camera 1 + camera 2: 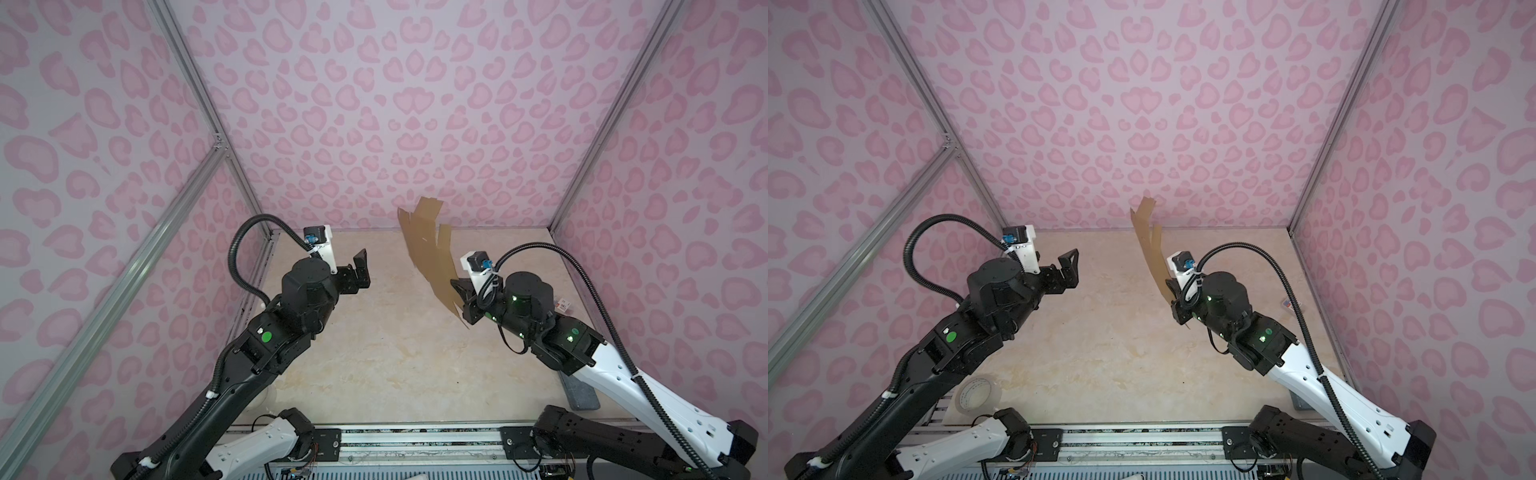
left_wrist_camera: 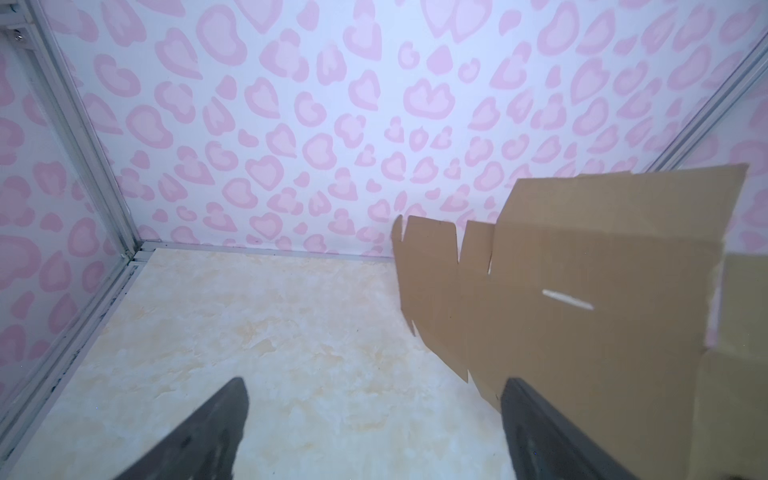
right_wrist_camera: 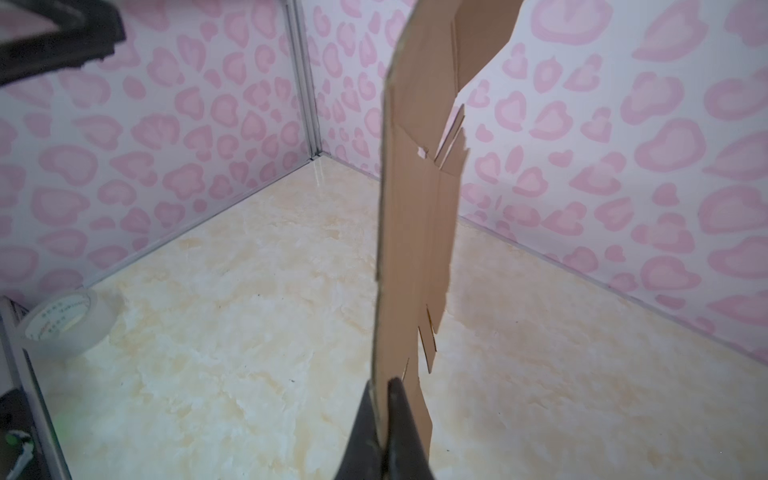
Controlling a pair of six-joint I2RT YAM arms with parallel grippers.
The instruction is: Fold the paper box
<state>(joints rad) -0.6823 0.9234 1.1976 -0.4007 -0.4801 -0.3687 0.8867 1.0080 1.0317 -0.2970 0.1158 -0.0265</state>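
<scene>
Pale marbled worktop (image 1: 374, 353) inside pink spotted walls (image 1: 374, 104). Above it, right end effector (image 3: 380, 386) pinched on the box (image 1: 428, 249), left end effector (image 1: 360, 270) wide apart, empty.

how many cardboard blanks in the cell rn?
1. The paper box, an unfolded flat sheet, stands on edge off the table, clamped in the right tool, right of centre. The arms could hide another.

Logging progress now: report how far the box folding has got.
Done: pickup, the right fingers pinch the cardboard sheet upright above the table. In hand: left fingers open, apart from it. Left: all the folding; the sheet looks unfolded.
</scene>
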